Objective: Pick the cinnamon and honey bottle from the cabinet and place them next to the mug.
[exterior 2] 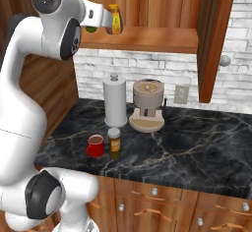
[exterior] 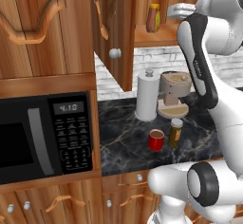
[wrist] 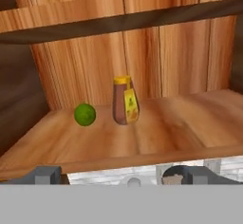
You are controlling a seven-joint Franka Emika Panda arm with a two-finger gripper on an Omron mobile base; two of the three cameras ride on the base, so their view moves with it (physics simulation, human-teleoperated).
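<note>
Cabinet [exterior 2: 147, 10] mounted above desk [exterior 2: 197, 142], doors swung open, shelf [wrist: 156, 128] exposed. Microwave [exterior: 45, 137] set in the woodwork at 9 o'clock of the desk in the left base view. Paper-towel roll [exterior 2: 114, 101] upright at the back of the desk; coffee machine [exterior 2: 147, 105] just beside it at 3 o'clock.

Tool [wrist: 121, 173] raised to shelf level, held short of the shelf's front edge. Finger tips [wrist: 45, 173] set wide apart at the bottom of the hand view, nothing between them.

Honey bottle [wrist: 125, 100] upright on the shelf, at 12 o'clock from the tool, apart from it. Green lime [wrist: 85, 114] at 9 o'clock of the bottle, near but not touching.

Cinnamon [exterior 2: 114, 143] upright on the desk, in front of the paper-towel roll. Mug [exterior 2: 96, 146] just beside the cinnamon at 9 o'clock in the right base view; contact between the two not discernible.
</note>
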